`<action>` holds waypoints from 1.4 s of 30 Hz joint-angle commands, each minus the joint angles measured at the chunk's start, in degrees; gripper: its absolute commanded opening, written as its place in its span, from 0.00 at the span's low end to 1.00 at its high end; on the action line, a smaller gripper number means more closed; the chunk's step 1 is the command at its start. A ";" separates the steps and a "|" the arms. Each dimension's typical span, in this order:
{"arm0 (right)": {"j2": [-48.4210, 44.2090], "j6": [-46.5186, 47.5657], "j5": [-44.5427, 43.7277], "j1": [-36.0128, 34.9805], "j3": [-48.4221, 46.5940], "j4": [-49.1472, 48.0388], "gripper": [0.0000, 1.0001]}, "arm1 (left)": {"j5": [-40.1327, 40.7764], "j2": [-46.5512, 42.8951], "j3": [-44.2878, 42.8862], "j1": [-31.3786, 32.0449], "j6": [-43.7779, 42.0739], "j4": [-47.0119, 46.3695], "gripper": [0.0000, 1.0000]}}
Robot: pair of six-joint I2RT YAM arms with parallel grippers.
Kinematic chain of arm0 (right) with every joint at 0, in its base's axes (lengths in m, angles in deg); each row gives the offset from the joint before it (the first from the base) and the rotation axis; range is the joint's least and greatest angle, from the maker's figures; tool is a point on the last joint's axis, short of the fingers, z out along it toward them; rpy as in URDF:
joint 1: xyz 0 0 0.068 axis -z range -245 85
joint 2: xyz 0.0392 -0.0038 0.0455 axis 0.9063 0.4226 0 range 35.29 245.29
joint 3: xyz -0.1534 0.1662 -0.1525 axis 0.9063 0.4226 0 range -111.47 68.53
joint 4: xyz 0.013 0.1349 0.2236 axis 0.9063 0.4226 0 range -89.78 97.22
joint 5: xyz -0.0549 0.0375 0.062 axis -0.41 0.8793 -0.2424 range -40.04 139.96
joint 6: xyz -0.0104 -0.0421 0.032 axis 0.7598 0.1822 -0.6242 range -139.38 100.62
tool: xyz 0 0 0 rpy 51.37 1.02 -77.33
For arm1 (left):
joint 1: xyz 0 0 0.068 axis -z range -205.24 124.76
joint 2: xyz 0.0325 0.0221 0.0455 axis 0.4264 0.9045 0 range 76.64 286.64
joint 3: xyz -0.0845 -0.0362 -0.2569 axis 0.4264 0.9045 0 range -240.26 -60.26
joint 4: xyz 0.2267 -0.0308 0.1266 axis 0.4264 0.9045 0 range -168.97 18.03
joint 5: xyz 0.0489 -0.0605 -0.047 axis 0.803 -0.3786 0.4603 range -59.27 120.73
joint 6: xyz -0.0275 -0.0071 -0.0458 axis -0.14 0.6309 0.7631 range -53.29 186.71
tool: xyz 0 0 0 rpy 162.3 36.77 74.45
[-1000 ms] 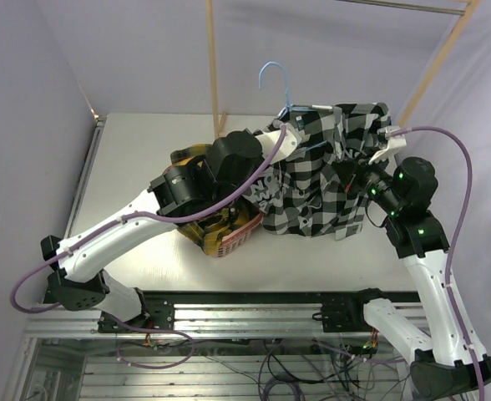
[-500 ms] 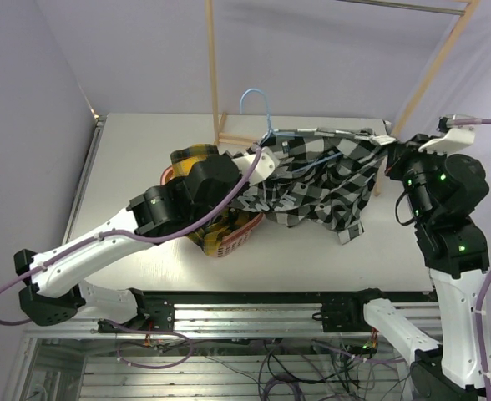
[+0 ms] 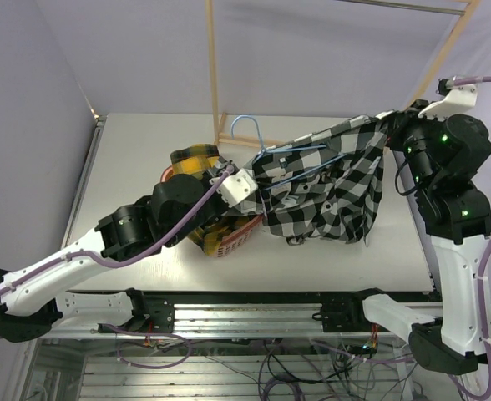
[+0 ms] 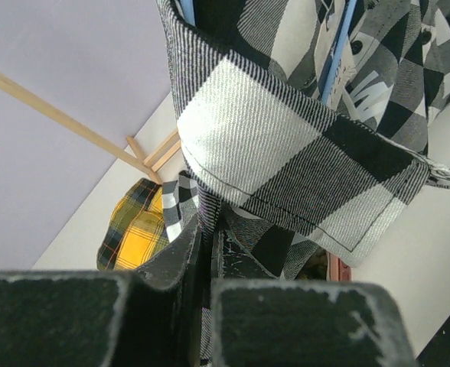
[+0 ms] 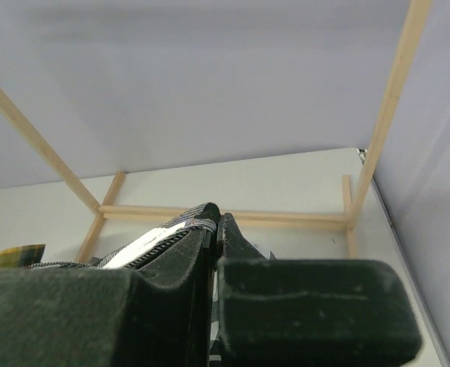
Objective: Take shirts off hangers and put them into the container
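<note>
The black-and-white checked shirt (image 3: 329, 188) is stretched between the two tools above the right half of the counter (image 3: 137, 167). The light-blue wire hanger (image 4: 337, 53) is lodged inside it, with the hook projecting at the cloth's far left. The left tool (image 4: 208, 229) is closed on a fold of this shirt just beside the pink-red basket (image 3: 229, 244), in which the yellow-and-black plaid shirt (image 3: 194, 159) is lying. The right tool (image 5: 216, 222) is clamped on the shirt's far right edge, raised near the wooden rack frame (image 3: 213, 67).
</note>
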 commanded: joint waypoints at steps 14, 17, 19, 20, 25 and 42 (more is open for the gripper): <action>1.65 1.26 -3.44 1.14 -11.93 -5.00 0.00 | 1.37 -3.45 5.04 -0.43 -0.90 0.66 0.07; 2.40 1.07 -3.41 1.11 -12.69 -5.49 0.00 | -0.60 -5.06 6.38 -0.43 -1.32 -0.37 0.07; 3.01 0.93 -3.53 1.13 -13.00 -5.92 0.00 | -1.47 -5.56 6.82 -0.43 -1.44 -0.01 0.07; 3.09 0.78 -3.58 1.13 -13.03 -6.21 0.00 | -1.72 -5.76 7.11 -0.43 -1.53 0.09 0.07; 4.25 0.23 -2.36 1.13 -13.36 -6.77 0.00 | -3.77 -7.12 8.07 -0.43 -2.62 -0.05 0.07; 1.47 -1.87 5.36 1.08 -14.16 -6.00 0.00 | -3.96 -4.80 8.27 -0.43 -3.77 -3.11 0.07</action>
